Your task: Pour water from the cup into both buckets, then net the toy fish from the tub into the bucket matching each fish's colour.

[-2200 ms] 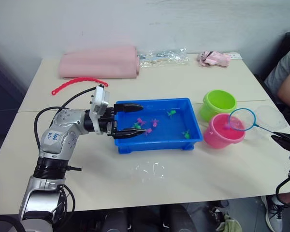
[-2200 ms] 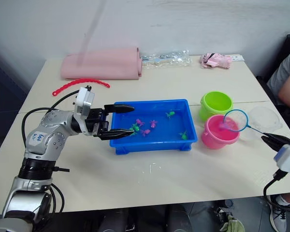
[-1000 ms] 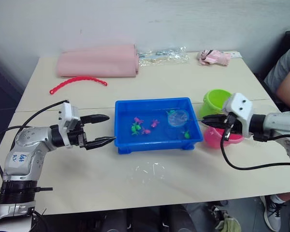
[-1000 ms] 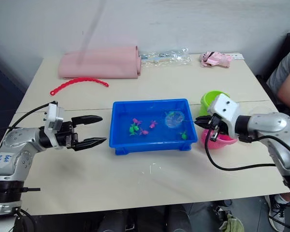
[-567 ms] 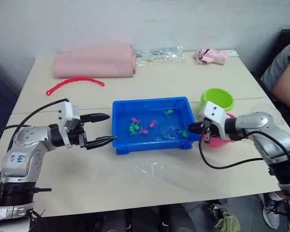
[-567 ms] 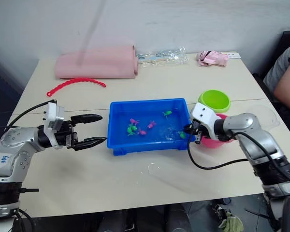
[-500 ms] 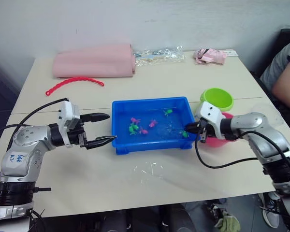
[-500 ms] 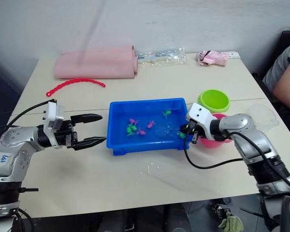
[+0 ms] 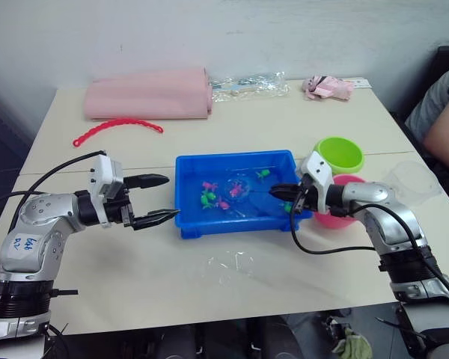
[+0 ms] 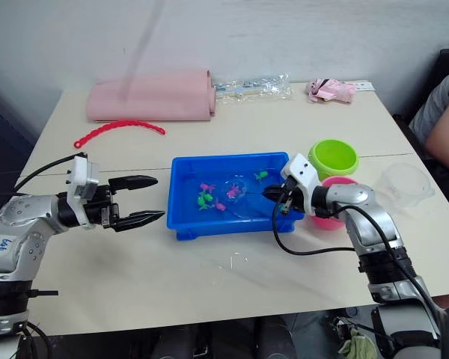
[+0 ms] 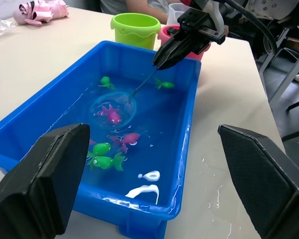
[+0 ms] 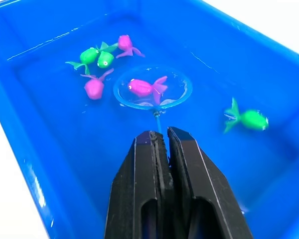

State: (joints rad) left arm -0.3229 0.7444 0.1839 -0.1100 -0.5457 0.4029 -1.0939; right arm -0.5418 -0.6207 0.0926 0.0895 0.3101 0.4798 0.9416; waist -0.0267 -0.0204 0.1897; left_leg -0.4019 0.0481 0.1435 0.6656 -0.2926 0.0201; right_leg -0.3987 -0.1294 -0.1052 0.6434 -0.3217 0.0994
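Gripping the net (image 12: 153, 92) by its thin handle, the right gripper (image 12: 159, 142) holds the hoop just ahead in the tub (image 9: 187, 224), around a pink fish (image 12: 145, 87); the left gripper (image 9: 156, 200) gapes wide beside the tub.

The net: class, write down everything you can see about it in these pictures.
The net is a small round hoop with a blue rim and fine, see-through mesh on a thin dark handle. It lies low in the water of the blue tub, near the middle, roughly level. A pink fish sits inside the hoop. The right tool is shut on the end of the handle, reaching in from the tub's right side. Other pink and green fish lie around the hoop, apart from it.
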